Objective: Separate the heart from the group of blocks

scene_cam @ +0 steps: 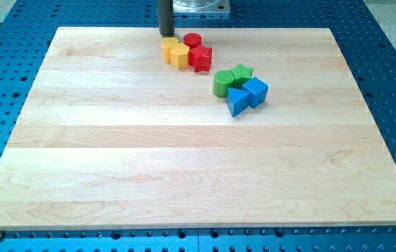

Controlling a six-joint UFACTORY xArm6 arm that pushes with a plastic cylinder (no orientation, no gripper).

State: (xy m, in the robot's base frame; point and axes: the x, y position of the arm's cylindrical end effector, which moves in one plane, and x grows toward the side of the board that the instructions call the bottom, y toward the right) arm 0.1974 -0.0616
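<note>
Now: my tip [166, 33] | just above yellow heart [169, 47]

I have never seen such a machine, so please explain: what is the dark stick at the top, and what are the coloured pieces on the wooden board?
One camera looks down on a pale wooden board lying on a blue perforated table. The dark stick is the robot arm's rod; it holds nothing and only pushes. My tip stands just above the yellow blocks, beside a red cylinder and a red star-like block. Lower right lie two green blocks and two blue blocks.
</note>
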